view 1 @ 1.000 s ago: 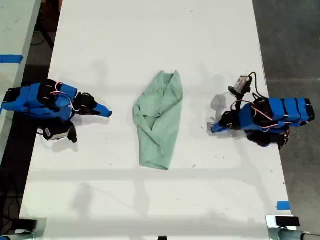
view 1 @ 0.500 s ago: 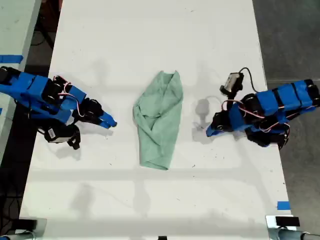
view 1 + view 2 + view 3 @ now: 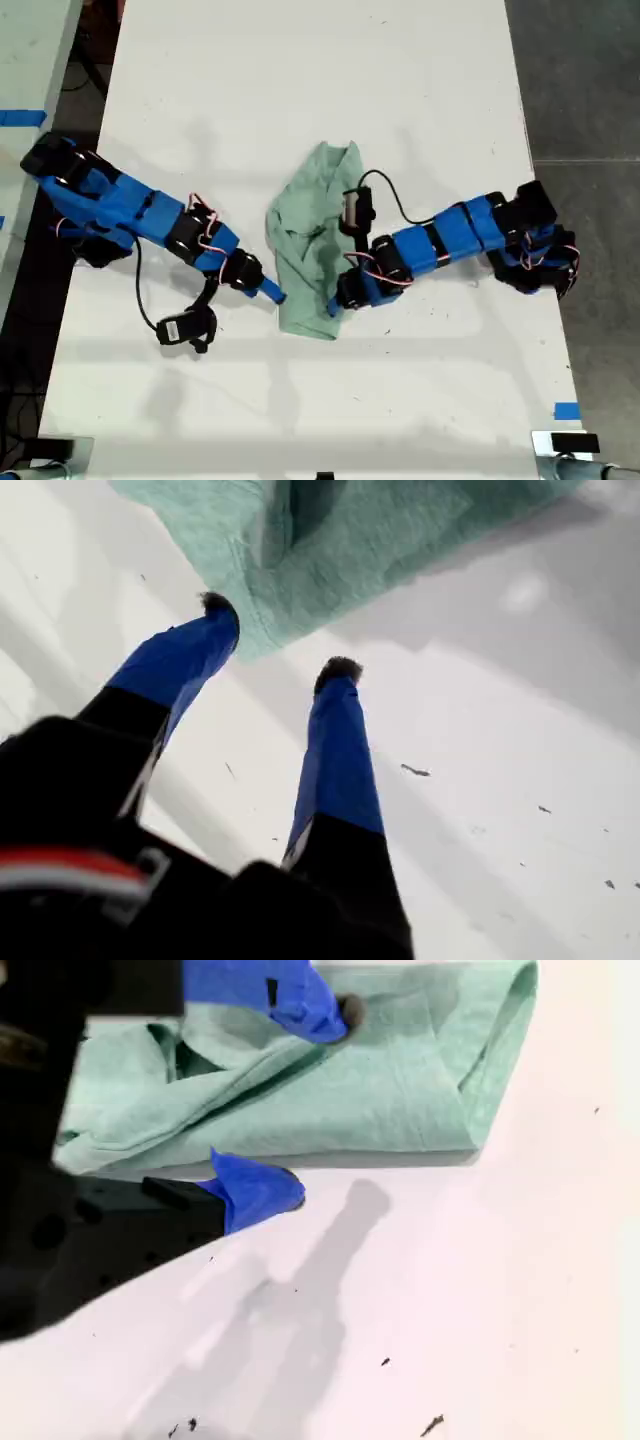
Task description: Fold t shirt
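Exterior view: the t shirt (image 3: pixel 318 230) lies bunched lengthwise at the middle of the white worktop (image 3: pixel 300 80), wrinkled and only partly folded.

My first tool (image 3: pixel 275 635) is at the shirt's near corner. Its jaws are spread wide and empty, with one tip above the hem and the other over bare worktop just beside it.

My second tool (image 3: pixel 315 1100) is at the opposite long edge of the shirt. It too is wide and grips nothing: one jaw is over the cloth, the other hovers above the worktop beside that edge.

Assessment: this is the approach-to-grasp step, and no fold is under way.

Next move, in my judgement: each tool must close on its own edge of the thin cloth, taking the layers cleanly. Both then lift together to carry the near end over the shirt.

Containers: none in view.
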